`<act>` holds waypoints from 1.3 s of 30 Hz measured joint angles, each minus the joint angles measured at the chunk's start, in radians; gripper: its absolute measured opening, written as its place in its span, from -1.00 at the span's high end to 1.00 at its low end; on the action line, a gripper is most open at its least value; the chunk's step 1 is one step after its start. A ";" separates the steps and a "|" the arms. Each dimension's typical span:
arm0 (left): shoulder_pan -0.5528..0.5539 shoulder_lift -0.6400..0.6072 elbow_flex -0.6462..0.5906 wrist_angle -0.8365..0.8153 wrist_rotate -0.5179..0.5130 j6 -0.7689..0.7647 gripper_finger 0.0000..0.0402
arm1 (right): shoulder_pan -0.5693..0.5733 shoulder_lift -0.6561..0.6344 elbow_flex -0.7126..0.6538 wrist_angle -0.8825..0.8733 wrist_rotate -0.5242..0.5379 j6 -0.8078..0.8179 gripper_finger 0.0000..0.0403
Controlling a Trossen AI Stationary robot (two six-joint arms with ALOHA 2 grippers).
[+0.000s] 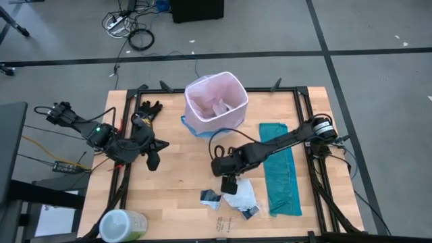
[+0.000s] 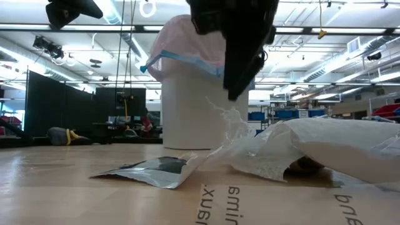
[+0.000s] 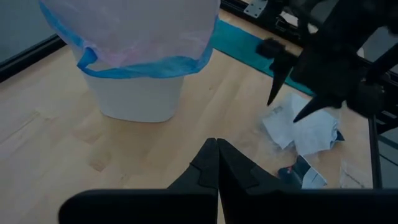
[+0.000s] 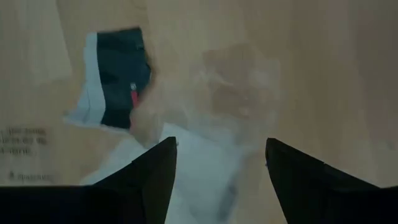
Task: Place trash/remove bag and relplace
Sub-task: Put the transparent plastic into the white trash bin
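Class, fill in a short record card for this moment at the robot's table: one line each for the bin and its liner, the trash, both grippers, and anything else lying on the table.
bin: white, upright at the table's far middle
bag: pale pink liner with blue band, fitted over the bin's rim
trash: crumpled white papers and black-and-white packets on the table's near edge
right gripper: open, just above the trash pile
left gripper: shut, waiting at the table's left
teal cloth: flat along the right side
white-capped container: near left corner

One white plastic bin lined with one translucent pink bag, one teal-green plastic bag, one crumpled white wrapper, two black-and-white packets, two dark robot arms
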 joint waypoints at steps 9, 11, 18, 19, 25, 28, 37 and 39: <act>0.000 0.000 0.000 0.000 0.001 0.000 0.98 | 0.000 0.000 -0.169 0.204 0.020 0.121 0.12; 0.000 0.000 0.000 0.000 0.002 0.000 0.98 | 0.000 0.000 -0.169 0.194 0.029 0.126 0.47; 0.000 0.000 0.000 0.000 0.005 0.002 0.98 | -0.001 -0.001 -0.115 0.187 0.031 0.113 0.99; 0.000 0.000 0.000 0.000 0.005 0.002 0.98 | 0.001 -0.004 -0.098 0.182 0.045 0.107 0.99; 0.000 0.000 0.000 0.000 0.004 0.003 0.98 | 0.014 -0.007 0.077 0.049 0.140 0.013 1.00; 0.000 0.000 0.000 0.000 0.004 0.003 0.98 | 0.015 -0.007 0.166 -0.052 0.192 -0.059 1.00; 0.000 0.000 0.000 0.000 0.004 0.003 0.98 | -0.006 -0.003 0.151 -0.055 0.069 -0.195 0.52; 0.000 0.000 0.000 -0.001 0.004 0.003 0.98 | -0.006 -0.003 0.119 -0.015 0.060 -0.195 0.29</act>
